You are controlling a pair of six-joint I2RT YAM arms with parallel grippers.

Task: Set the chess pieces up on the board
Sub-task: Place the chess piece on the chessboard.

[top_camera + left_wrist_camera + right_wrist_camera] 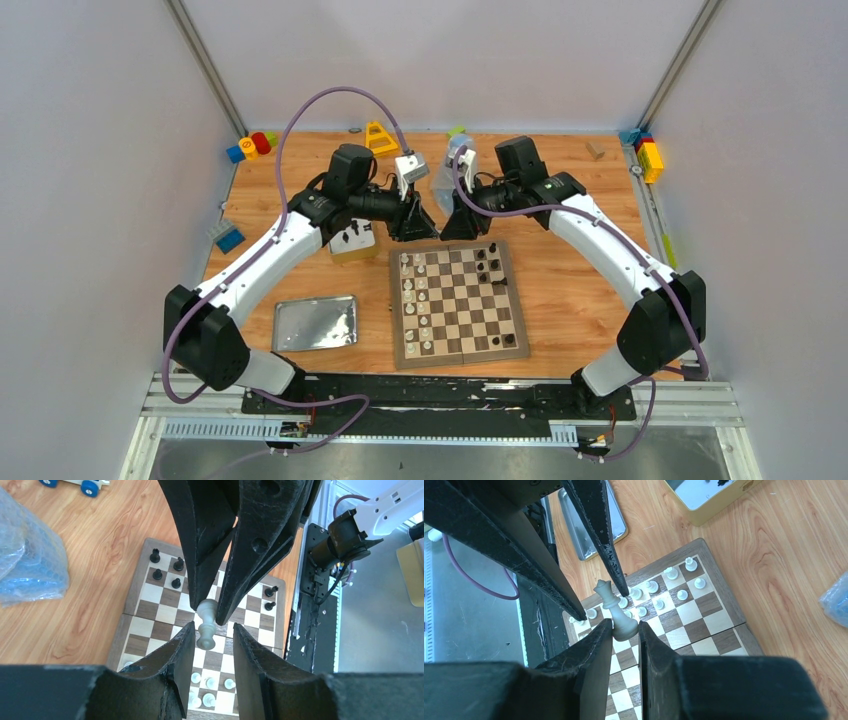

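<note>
Cream piece [614,608] between both jaws

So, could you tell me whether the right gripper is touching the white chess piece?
Touching. The right wrist view shows the right gripper with its jaws clamped on the wide base of the white chess piece, no gap on either side.

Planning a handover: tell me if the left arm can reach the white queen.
Likely yes: the right tool holds the white queen by its base, and the left tool flanks its free crown end, nothing between.
</note>
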